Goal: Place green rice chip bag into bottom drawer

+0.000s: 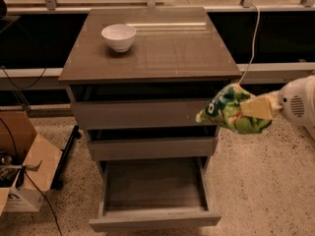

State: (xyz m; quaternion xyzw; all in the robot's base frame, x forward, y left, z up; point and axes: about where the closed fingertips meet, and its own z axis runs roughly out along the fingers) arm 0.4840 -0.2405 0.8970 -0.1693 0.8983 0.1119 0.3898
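The green rice chip bag is bright green and crinkly with white lettering. It hangs in the air to the right of the grey cabinet. My gripper comes in from the right on a white arm and is shut on the bag's right side with its tan fingers. The bottom drawer is pulled open below and left of the bag. Its flat grey floor is bare.
A white bowl stands on the cabinet top at the back left. The two upper drawers are shut. An open cardboard box with cables sits on the speckled floor at the left. A white cord hangs behind the cabinet.
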